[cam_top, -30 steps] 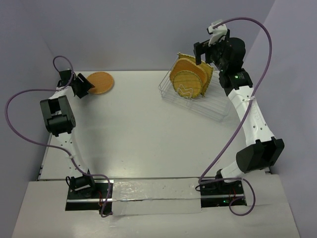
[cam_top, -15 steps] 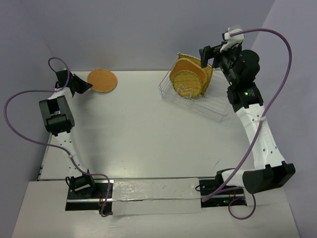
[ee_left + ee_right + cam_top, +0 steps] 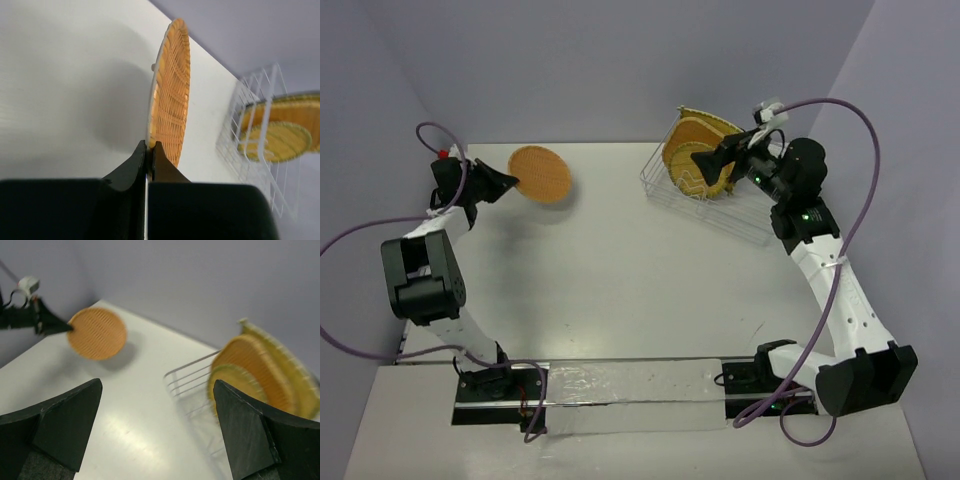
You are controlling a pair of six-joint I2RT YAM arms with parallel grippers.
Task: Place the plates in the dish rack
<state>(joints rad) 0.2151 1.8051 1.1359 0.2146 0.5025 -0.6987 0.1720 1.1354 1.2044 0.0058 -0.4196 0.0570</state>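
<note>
Now the left claw (image 3: 506, 183), arm stretched back, pinches the orange round plate (image 3: 541, 174) aloft; the right claw (image 3: 708, 160) gapes wide at the dish rack (image 3: 750, 215).

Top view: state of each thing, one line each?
left gripper: shut on rim of orange round plate
orange round plate: held on edge, off the table
right gripper: open, empty
dish rack: on table, partly loaded
yellow round plate: standing in rack, front
orange rounded square plate: standing in rack
yellow woven square plate: standing in rack, back
</note>
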